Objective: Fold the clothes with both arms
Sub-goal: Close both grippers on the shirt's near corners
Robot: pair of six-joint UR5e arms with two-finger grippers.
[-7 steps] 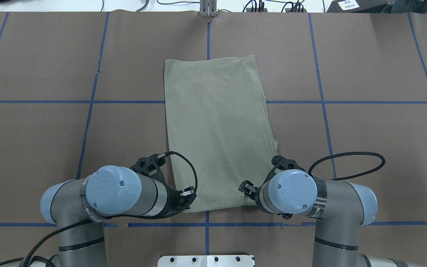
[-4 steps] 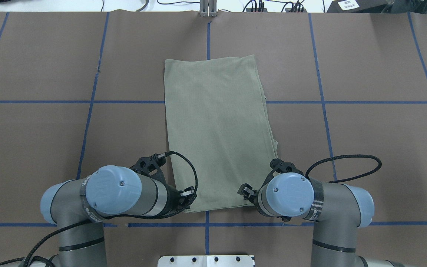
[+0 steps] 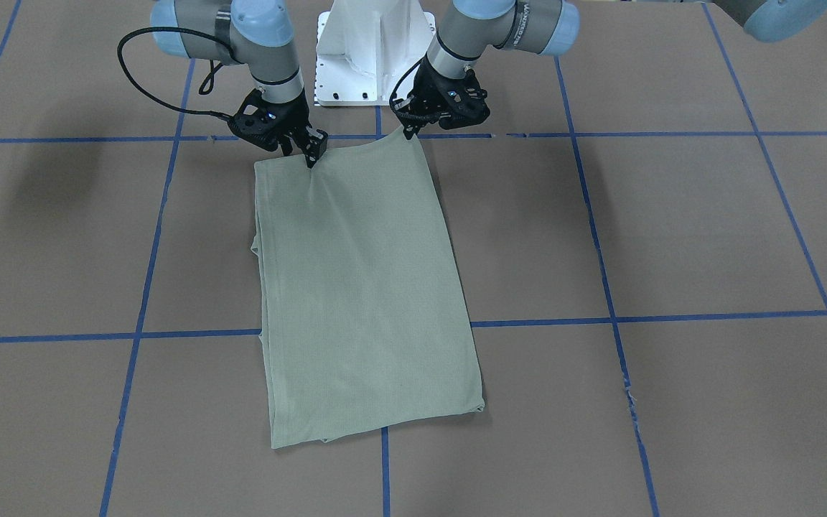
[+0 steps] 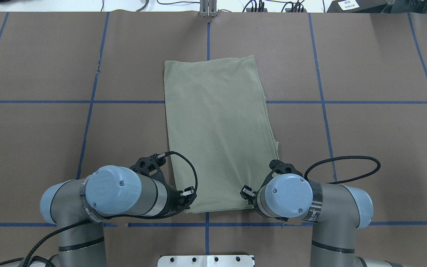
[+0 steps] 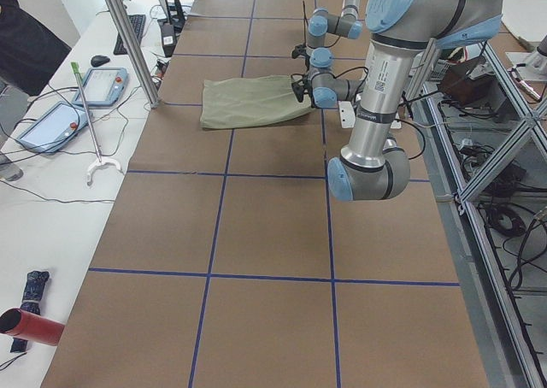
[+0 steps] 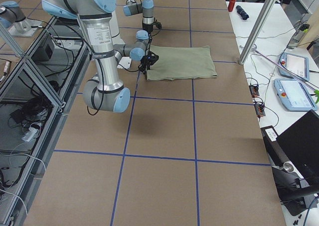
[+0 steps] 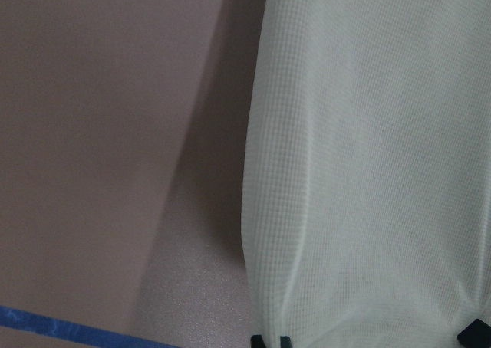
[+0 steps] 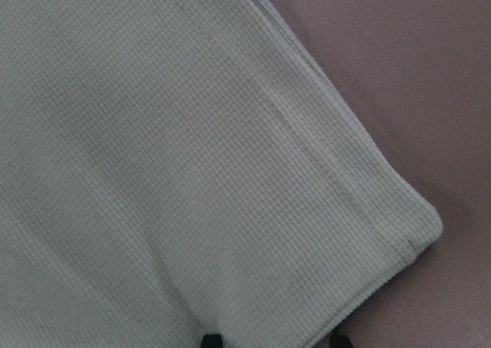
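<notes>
Near middle of overhead view, green shirt (image 4: 217, 129) lies on brown table (image 4: 365, 148). Shirt folded into long strip, mostly flat, crossing blue tape line (image 4: 50, 101). Near end of shirt sits low in that frame. In front-facing view, left gripper (image 3: 408, 133) at upper middle is clamped on one shirt corner; corner lifts a little off table. Right gripper (image 3: 311, 159), just left of it, is closing on other near corner; cloth puckers under fingertips. White base (image 3: 374, 43) stands at top middle, between both arms.
</notes>
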